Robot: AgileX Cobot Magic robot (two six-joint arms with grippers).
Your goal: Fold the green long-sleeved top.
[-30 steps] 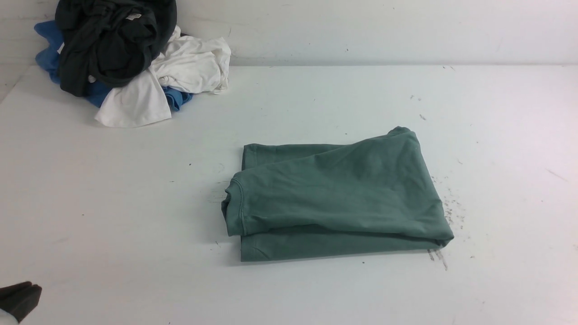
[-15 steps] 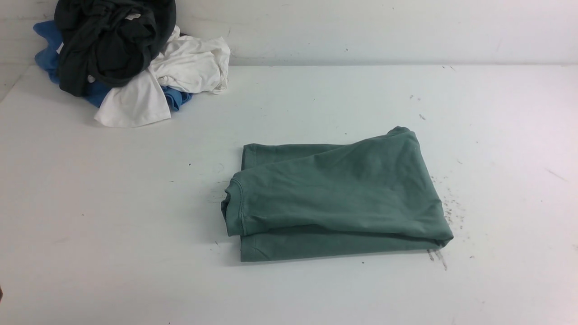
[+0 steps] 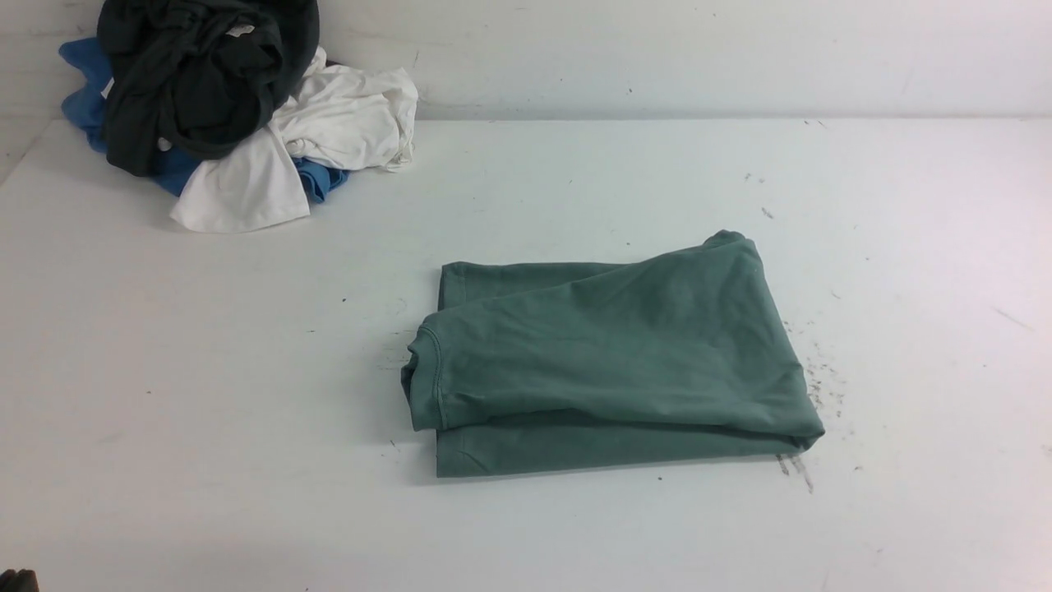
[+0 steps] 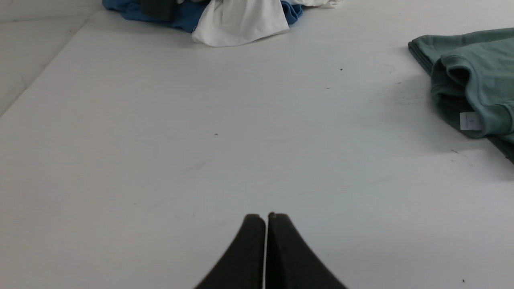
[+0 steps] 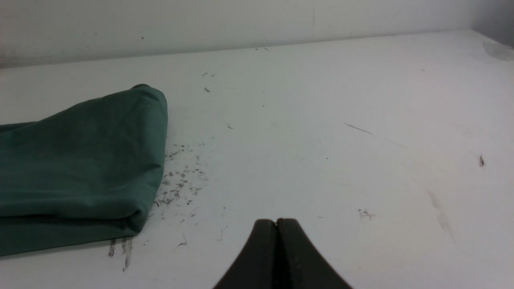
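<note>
On the white scuffed tabletop (image 3: 575, 181), slightly right of centre — one sage-green cotton knit long-sleeved top (image 3: 608, 362), already folded into a compact rectangular stack of several layers. You find its long axis running left to right across the table, with the ribbed neck opening and white label (image 4: 470, 121) at the stack's left end and a rounded fold at its right end.

Left gripper (image 4: 266, 218): black tapered fingers pressed together, holding nothing, parked low over bare table well to the left of the top; in the front view only a dark tip shows at the near-left corner. From it, the top lies ahead and to the right, neck end nearest.

Right gripper (image 5: 277, 222): black fingers likewise pressed together and empty, out of sight in the front view. From it, the top lies ahead and to the left, with the folded right end facing it and a scatter of dark scuff marks (image 5: 178, 188) on the table between.

Judgement for you — the fold looks complete or nearly so, and neither arm touches the cloth. Both stand apart from it. If a squaring-up is still wanted, each arm would take the short end on its own side.

Far-left corner: a heap of black, white and blue garments (image 3: 222, 115), well apart from the top, not part of the job.
</note>
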